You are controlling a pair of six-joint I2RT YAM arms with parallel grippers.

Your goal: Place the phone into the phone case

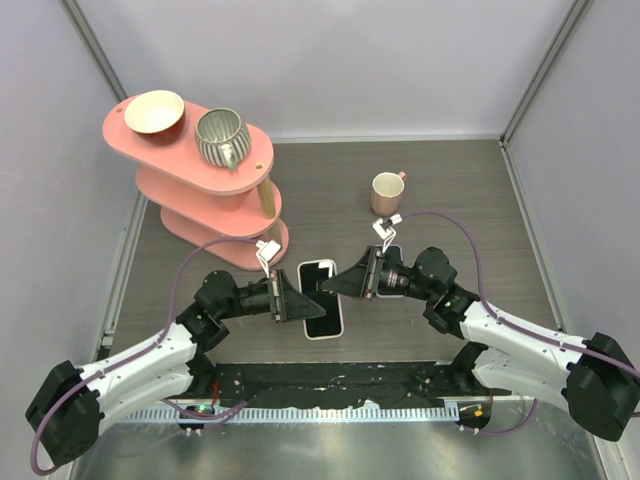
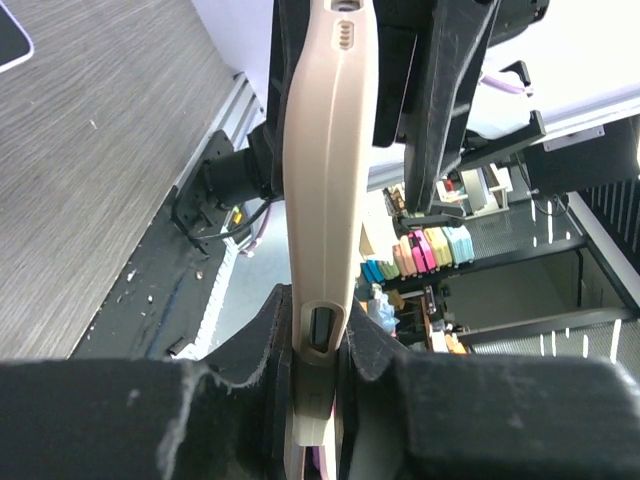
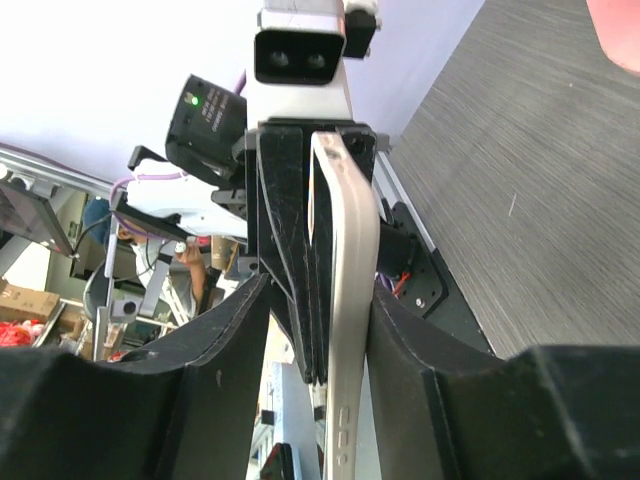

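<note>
A beige phone case (image 1: 318, 264) hangs between both arms over the middle of the table, with black showing inside its rim. My left gripper (image 1: 298, 300) is shut on the case's left long edge. In the left wrist view the case (image 2: 325, 150) stands edge-on between the pads of that gripper (image 2: 320, 335), and something dark shows through its cut-out. My right gripper (image 1: 340, 285) straddles the opposite edge. In the right wrist view the case (image 3: 352, 260) touches one finger (image 3: 410, 340) of my right gripper (image 3: 320, 330), a gap separates it from the other, and the jaws stand open.
A pink tiered shelf (image 1: 190, 150) at the back left carries a bowl (image 1: 153, 110) and a ribbed grey pot (image 1: 220, 137). A mug (image 1: 387, 192) stands behind the right arm. A dark flat thing with a pale rim (image 2: 8, 40) lies on the table.
</note>
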